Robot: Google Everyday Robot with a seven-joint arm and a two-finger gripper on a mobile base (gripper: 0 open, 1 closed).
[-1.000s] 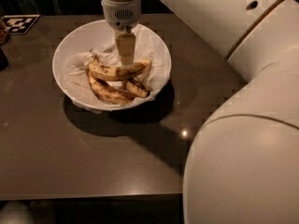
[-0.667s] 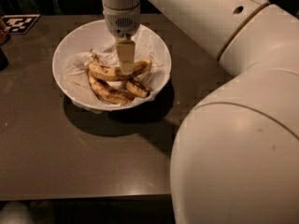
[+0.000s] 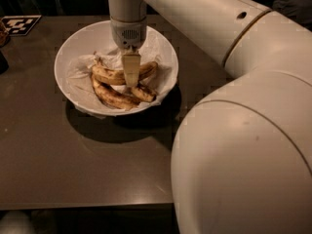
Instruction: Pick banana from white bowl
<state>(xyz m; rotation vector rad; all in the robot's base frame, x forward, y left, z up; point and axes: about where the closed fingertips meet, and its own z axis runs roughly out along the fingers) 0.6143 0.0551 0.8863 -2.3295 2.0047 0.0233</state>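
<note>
Lowered gripper (image 3: 130, 81) deeper into bowl (image 3: 62, 57), down at banana (image 3: 109, 74); swung arm (image 3: 234, 140) nearer, filling more of right foreground.

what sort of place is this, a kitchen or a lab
Likely a robot test lab, not a home kitchen: a black-and-white fiducial tag lies on the dark table, and the arm's pincer hangs in the white bowl over the banana.

Dim – bowl (image 3: 77, 41) shadow falls near-right; claw (image 3: 130, 80) in bowl.
</note>
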